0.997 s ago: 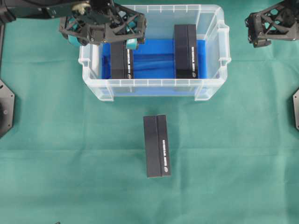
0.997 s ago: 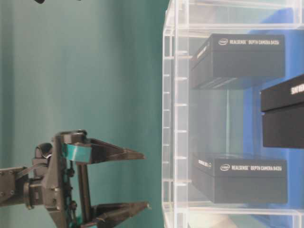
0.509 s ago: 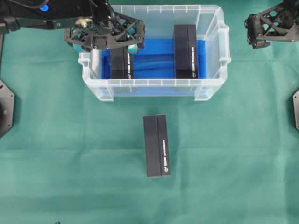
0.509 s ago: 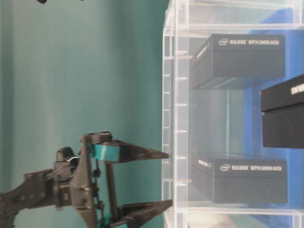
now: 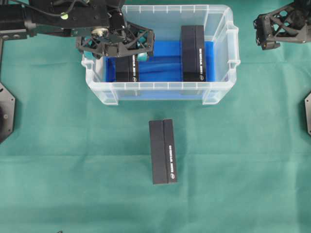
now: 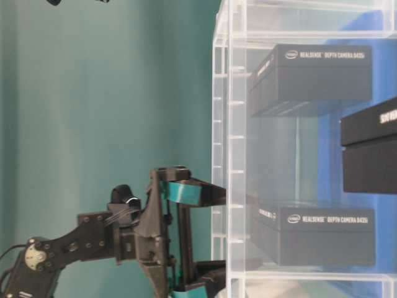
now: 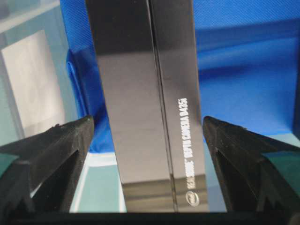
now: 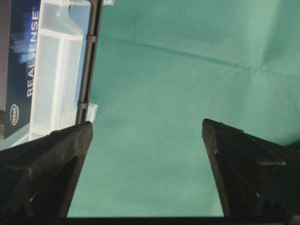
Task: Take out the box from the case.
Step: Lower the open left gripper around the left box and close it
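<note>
Straddling the left box (image 7: 150,108) inside the case (image 5: 160,92), the left claw (image 7: 147,140) gapes released.

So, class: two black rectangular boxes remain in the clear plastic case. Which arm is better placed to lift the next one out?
Left. Its open pincer straddles the left black rectangular box inside the clear plastic case; the right pincer hangs open outside it.
</note>
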